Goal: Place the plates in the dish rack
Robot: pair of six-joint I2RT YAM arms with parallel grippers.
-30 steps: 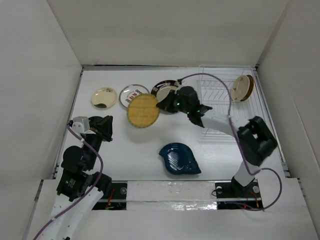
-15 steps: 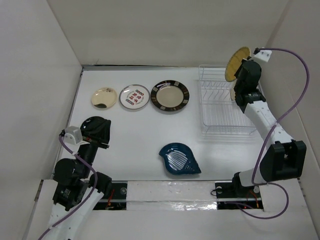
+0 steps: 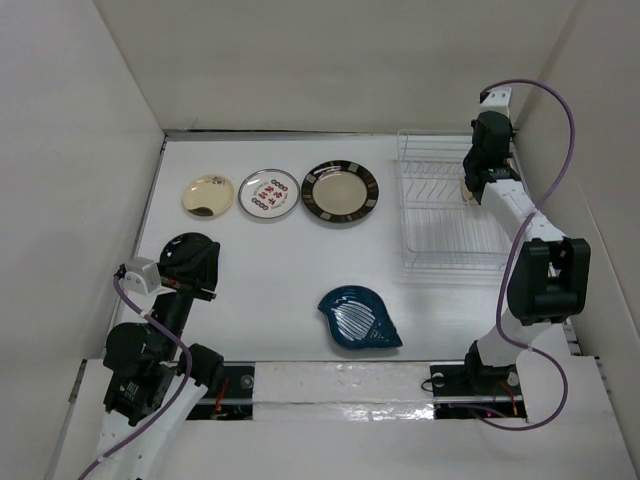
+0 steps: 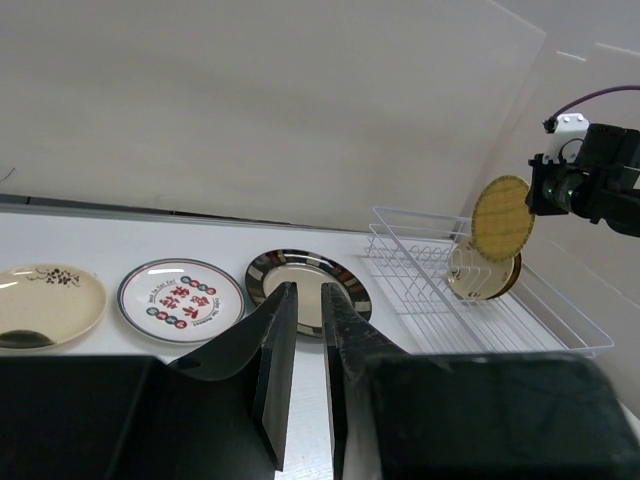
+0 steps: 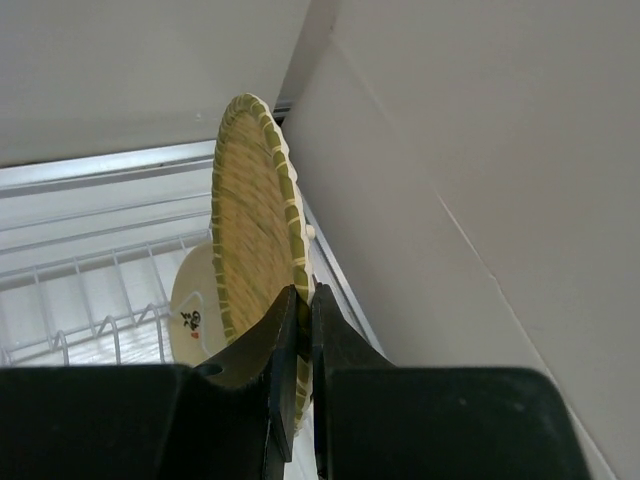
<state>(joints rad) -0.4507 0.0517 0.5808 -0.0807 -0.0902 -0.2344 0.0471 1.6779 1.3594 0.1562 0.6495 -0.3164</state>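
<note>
Left gripper (image 4: 308, 365): black fingers are drawn almost together, a narrow slit is left between them, and nothing is held.
Blue leaf-shaped dish (image 3: 358, 318): laid flat on the white table (image 3: 280, 270), to the right of the left jaws, well apart from both jaw pairs.
Black-rimmed cream plate (image 4: 300, 268): laid flat straight beyond the left jaws.
White plate with red marks (image 4: 181, 299): laid just left of that plate.
Cream plate with dark marks (image 4: 45, 305): laid farthest left.
White wire dish rack (image 4: 420, 270): placed beneath the right jaws.
Cream plate (image 5: 195, 305) with a small red and dark mark: stood in the rack, below the right jaws.
Right gripper (image 5: 305, 300): fingers are clamped on the plate rim.
Woven yellow round plate (image 5: 250, 220): held upright in the right jaws, above the rack's far right end.
</note>
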